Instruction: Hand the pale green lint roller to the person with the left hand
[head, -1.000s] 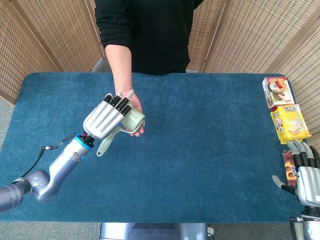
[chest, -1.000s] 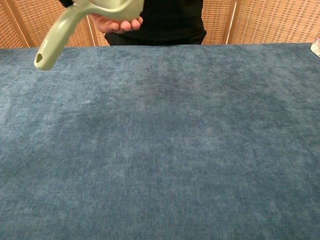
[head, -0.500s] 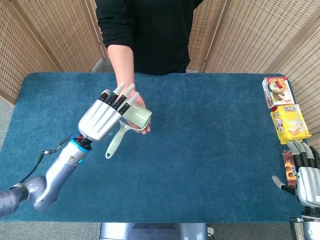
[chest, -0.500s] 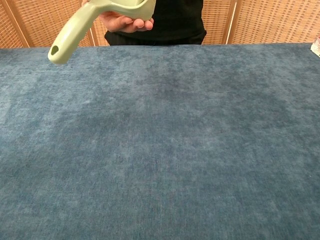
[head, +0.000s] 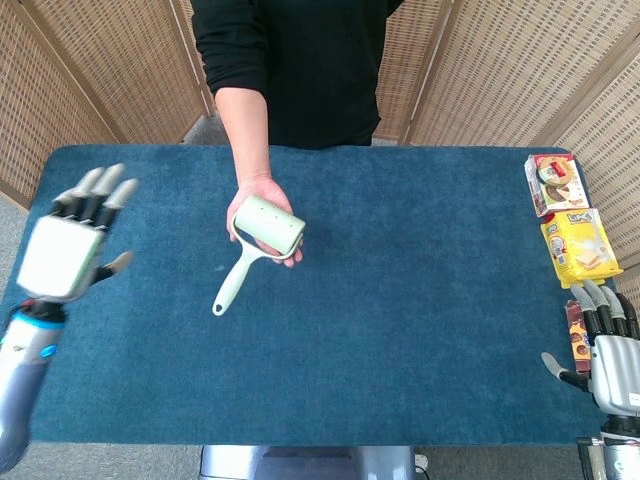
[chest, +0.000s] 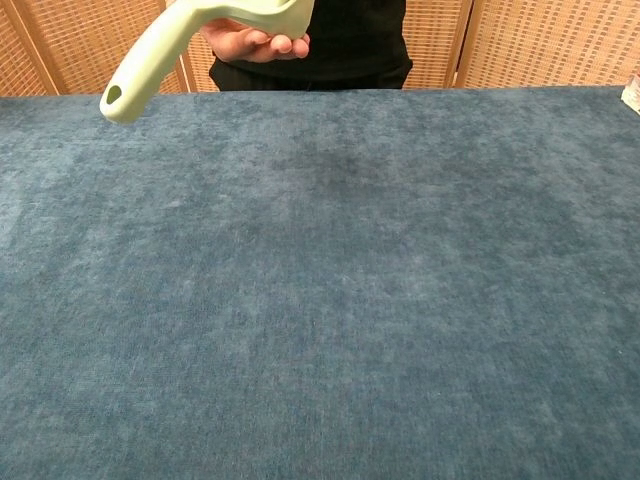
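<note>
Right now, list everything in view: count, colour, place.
lint roller: 1, pale green, resting in the person's palm above the table, handle hanging toward the robot
table: 1, blue carpet-like top, centre
snack packs: 3, red-and-white, yellow, dark red, along the right edge
wicker screens: tan, behind the table
person: 1, black top, far side; person's hand palm up under the roller
left hand: silver, fingers apart, holds nothing, far left
right hand: silver, near right corner, holds nothing
</note>
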